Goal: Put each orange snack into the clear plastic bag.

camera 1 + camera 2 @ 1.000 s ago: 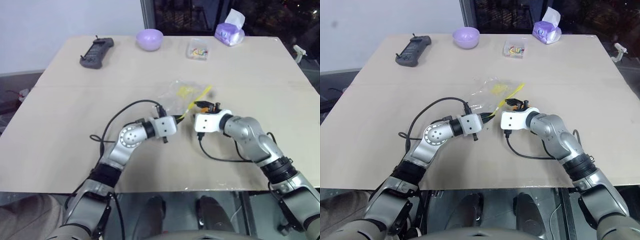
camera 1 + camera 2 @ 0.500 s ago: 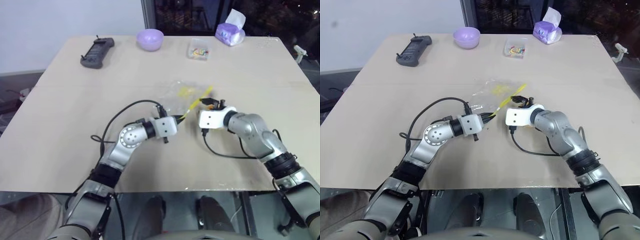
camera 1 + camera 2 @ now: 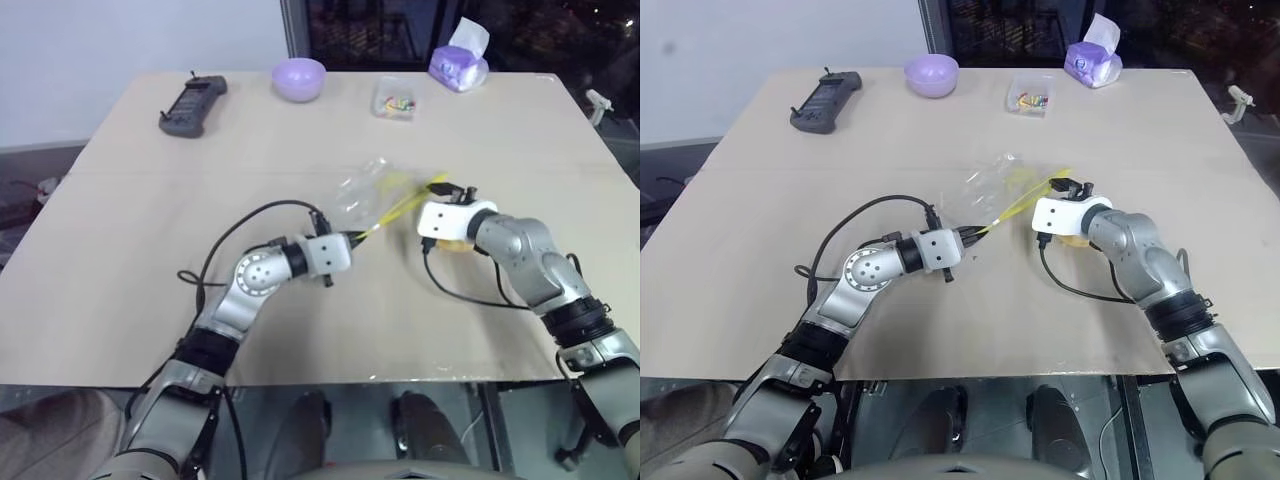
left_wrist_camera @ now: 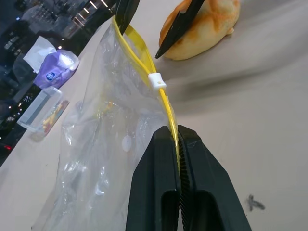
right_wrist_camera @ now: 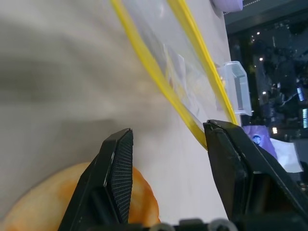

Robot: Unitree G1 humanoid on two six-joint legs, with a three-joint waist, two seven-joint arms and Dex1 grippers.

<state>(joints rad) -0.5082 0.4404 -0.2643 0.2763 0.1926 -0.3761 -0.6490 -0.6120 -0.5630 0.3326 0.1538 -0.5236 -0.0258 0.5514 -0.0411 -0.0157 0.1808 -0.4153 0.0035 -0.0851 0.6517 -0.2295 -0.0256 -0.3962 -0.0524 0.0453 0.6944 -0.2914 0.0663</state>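
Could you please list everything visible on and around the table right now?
table: one, beige, bearing everything else.
remote controller: one, dark grey, far left corner.
bowl: one, lilac, far edge.
small box: one, clear with coloured bits, right of the bowl.
tissue pack: one, purple, far right.
clear plastic bag: one, transparent with a yellow seal strip, table centre.
orange snack: one, orange-yellow, beside the bag's mouth.
left claw: black, shut on the seal strip.
right claw: black, open, over the snack, at the bag's far end.
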